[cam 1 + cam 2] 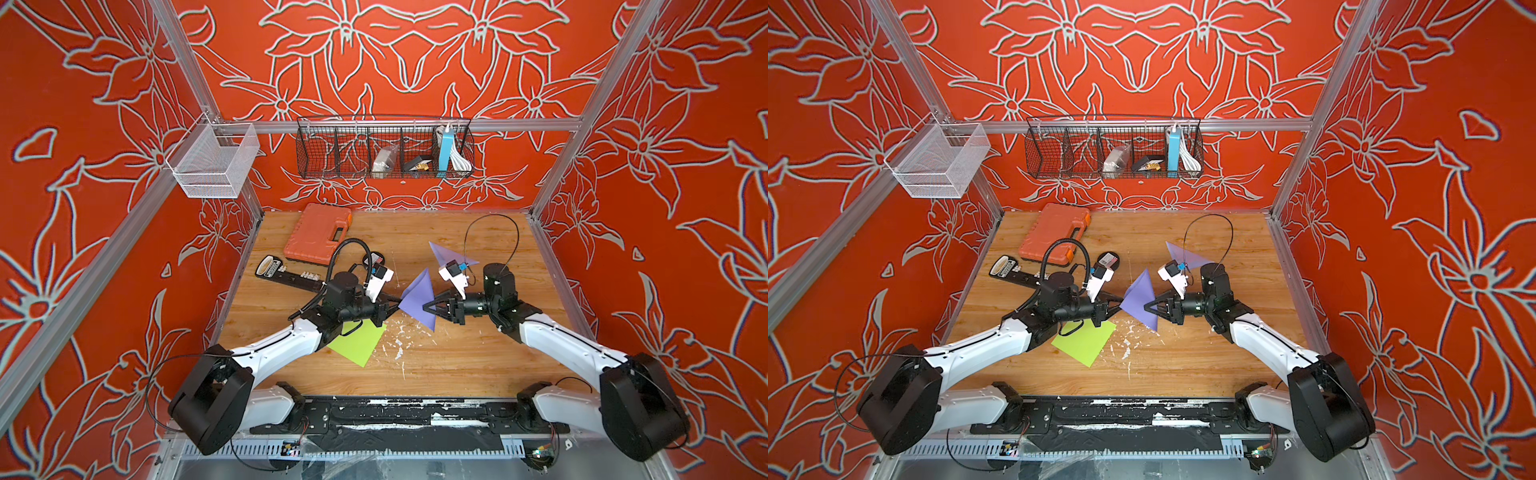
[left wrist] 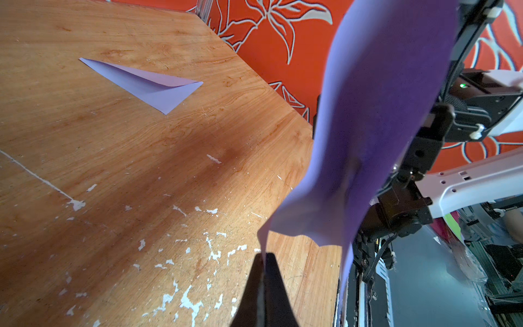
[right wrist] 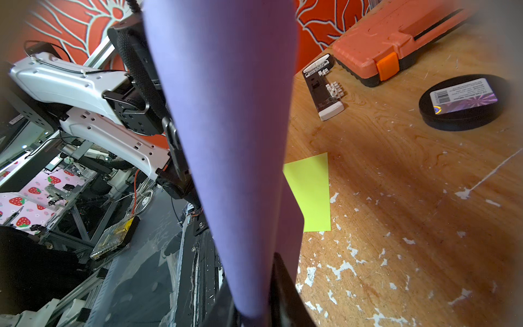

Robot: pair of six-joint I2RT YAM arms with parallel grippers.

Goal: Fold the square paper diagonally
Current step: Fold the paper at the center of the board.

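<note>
A purple square paper (image 1: 417, 299) (image 1: 1140, 301) hangs in the air above the middle of the table, bent over on itself into a rough triangle. My left gripper (image 1: 397, 300) (image 1: 1119, 300) pinches its left corner; in the left wrist view the tips (image 2: 264, 257) are shut on a thin edge of the sheet (image 2: 382, 113). From the other side, my right gripper (image 1: 428, 307) (image 1: 1148, 307) is around the right part. In the right wrist view the curled paper (image 3: 226, 113) runs down between its fingers (image 3: 254, 286), which are not yet closed on it.
Another purple sheet (image 1: 451, 257) (image 2: 150, 85), folded, lies behind the right wrist. A lime-green paper (image 1: 359, 343) (image 3: 311, 192) lies under the left arm. An orange tool case (image 1: 318, 232), black bit holder (image 1: 286, 276) and round black tin (image 3: 464, 102) sit at the back left.
</note>
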